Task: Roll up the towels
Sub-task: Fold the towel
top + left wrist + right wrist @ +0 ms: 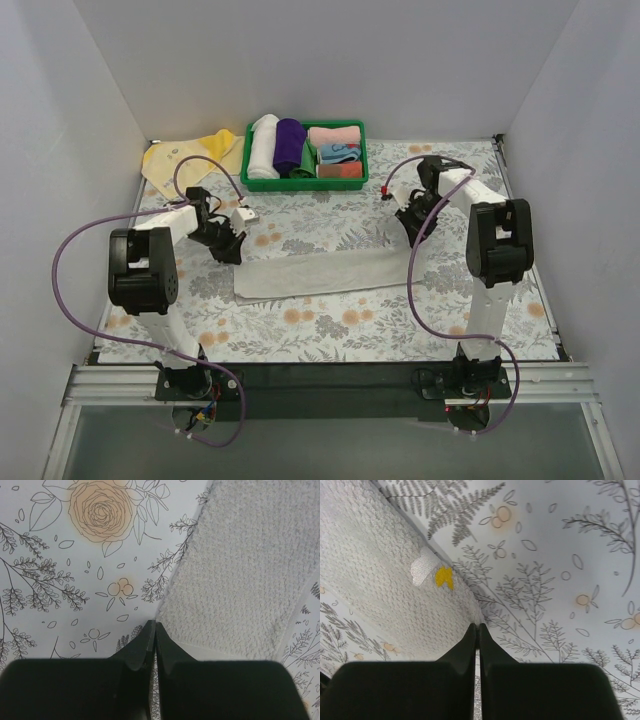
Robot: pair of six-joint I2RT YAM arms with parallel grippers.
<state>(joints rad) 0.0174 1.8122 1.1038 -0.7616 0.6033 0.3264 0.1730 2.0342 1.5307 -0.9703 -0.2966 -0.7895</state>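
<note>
At the near edge of the left wrist view, the left gripper (154, 626) has its black jaws pressed together with no cloth visible between them. The tips sit at the near corner of the plain light grey cloth towel (240, 580); whether they touch it cannot be told. That towel lies flat on the white floral-print table cover (60, 630) and runs up and to the right.

The right gripper (476, 626) has its jaws closed too, nothing seen between them, tips right at the grey towel's end. Only this wrist view shows a small white fabric tag (421, 566) at the towel's edge and a yellow embroidered mark (444, 576) just beside it.

Only the top view shows the whole layout. The grey towel is a long unrolled strip mid-table, with one gripper at each end, left gripper at the left end and right gripper at the right end. The pale yellow cloth towel (185, 160) lies rumpled and unrolled at the back left, just beside a green plastic basket (357, 185). The basket holds a white roll (263, 145), a purple roll (290, 142), a pink folded cloth (334, 135) and a blue cloth (340, 153).
</note>
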